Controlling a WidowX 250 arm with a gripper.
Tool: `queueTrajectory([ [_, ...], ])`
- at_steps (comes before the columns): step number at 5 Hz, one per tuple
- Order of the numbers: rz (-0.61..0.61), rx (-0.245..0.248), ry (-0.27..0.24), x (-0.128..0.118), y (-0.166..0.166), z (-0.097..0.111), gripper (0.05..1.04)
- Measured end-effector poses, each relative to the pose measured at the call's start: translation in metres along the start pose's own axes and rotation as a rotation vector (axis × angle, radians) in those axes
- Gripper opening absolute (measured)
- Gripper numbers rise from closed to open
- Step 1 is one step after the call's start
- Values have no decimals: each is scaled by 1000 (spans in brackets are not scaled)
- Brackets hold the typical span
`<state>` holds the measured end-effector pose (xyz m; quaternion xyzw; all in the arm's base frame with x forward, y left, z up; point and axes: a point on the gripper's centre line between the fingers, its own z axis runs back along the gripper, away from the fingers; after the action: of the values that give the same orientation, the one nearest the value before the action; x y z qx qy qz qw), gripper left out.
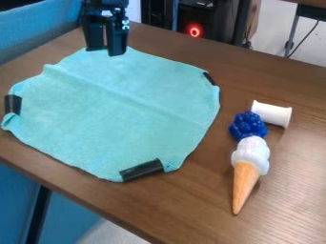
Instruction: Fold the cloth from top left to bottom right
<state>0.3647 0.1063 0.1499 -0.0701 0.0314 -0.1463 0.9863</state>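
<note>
The black gripper [106,52] is at the far edge of the turquoise cloth [117,109], whether clenched, released or grasping it I cannot tell, and the cloth lies spread out, lightly creased, toward the far left corner of the brown table [185,205].
</note>
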Motion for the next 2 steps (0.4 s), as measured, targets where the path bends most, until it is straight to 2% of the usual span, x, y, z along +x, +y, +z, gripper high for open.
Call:
queueTrajectory([
  [1,-193,104,-28,5,18,2,999],
  [2,-327,270,-101,12,32,23,999],
])
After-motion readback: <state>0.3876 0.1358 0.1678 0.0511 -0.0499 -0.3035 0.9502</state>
